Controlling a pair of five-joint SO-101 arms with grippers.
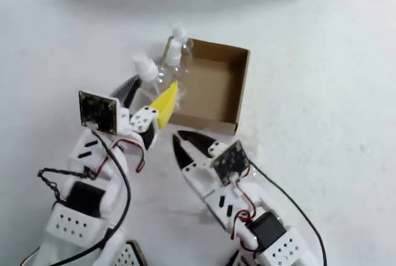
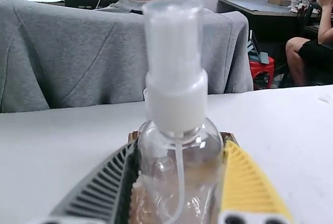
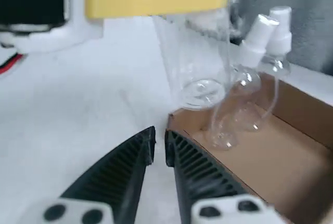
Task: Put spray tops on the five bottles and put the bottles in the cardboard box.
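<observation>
Clear bottle (image 2: pixel 179 166), gripped by left pincer (image 2: pixel 179 150)

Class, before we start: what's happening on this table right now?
The left pincer is clamped on a clear bottle fitted with a spray top. It holds the bottle raised at the edge of the cardboard box, not yet set inside. A second bottle and a third bottle, both topped, lean together in the box's far corner. The right pincer is shut and empty, low over the table by the box's near corner.
</observation>
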